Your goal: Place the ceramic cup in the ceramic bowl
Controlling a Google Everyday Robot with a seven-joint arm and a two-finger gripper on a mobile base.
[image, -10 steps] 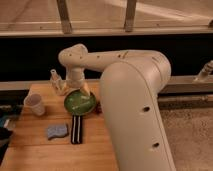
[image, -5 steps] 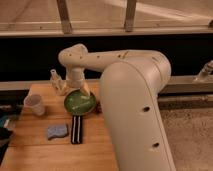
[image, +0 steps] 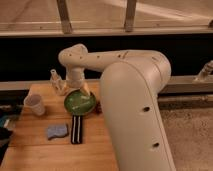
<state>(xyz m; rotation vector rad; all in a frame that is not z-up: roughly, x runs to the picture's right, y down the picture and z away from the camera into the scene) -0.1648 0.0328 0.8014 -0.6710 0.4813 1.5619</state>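
The ceramic cup (image: 35,104), small and off-white, stands upright on the wooden table (image: 45,152) near its left edge. The ceramic bowl (image: 78,104), shallow and green with a dark rim, sits to the right of the cup with a gap between them. My gripper (image: 84,90) hangs down from the white arm at the bowl's far right rim, well to the right of the cup. Nothing shows in it. The arm's large white body hides the right part of the table.
A slim pale bottle-shaped object (image: 56,81) stands behind the bowl at the table's back. A blue sponge (image: 56,131) and a dark striped flat object (image: 76,129) lie in front of the bowl. A dark wall and window rail run behind.
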